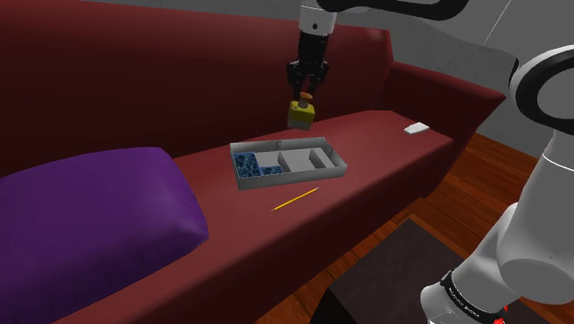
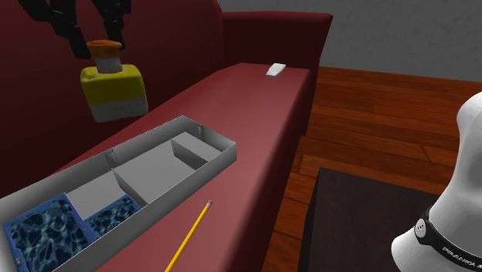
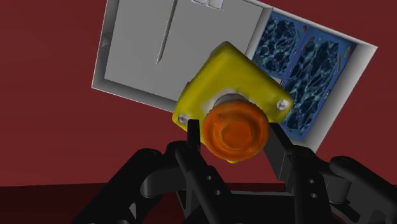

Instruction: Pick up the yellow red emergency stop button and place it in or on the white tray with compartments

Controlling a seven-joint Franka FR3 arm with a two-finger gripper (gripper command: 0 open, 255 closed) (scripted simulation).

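The emergency stop button [image 1: 301, 112] has a yellow box body and an orange-red cap. It hangs in the air, tilted, with my black gripper [image 1: 305, 91] shut on its cap. In the second exterior view the button [image 2: 114, 90] floats above the far side of the tray [image 2: 205, 171]. The grey-white tray [image 1: 333, 171] lies on the dark red sofa seat and has several compartments, two with blue patterned contents [image 1: 247, 166]. In the wrist view my fingers [image 3: 189, 141] clasp the cap [image 3: 234, 130] with the tray [image 3: 137, 57] beneath the button.
A yellow pencil [image 1: 295, 199] lies on the seat in front of the tray. A purple cushion [image 1: 83, 221] takes up the shoulder view's left. A small white object [image 1: 417, 129] rests near the sofa arm. A dark table [image 2: 363, 216] stands beside the sofa on wooden floor.
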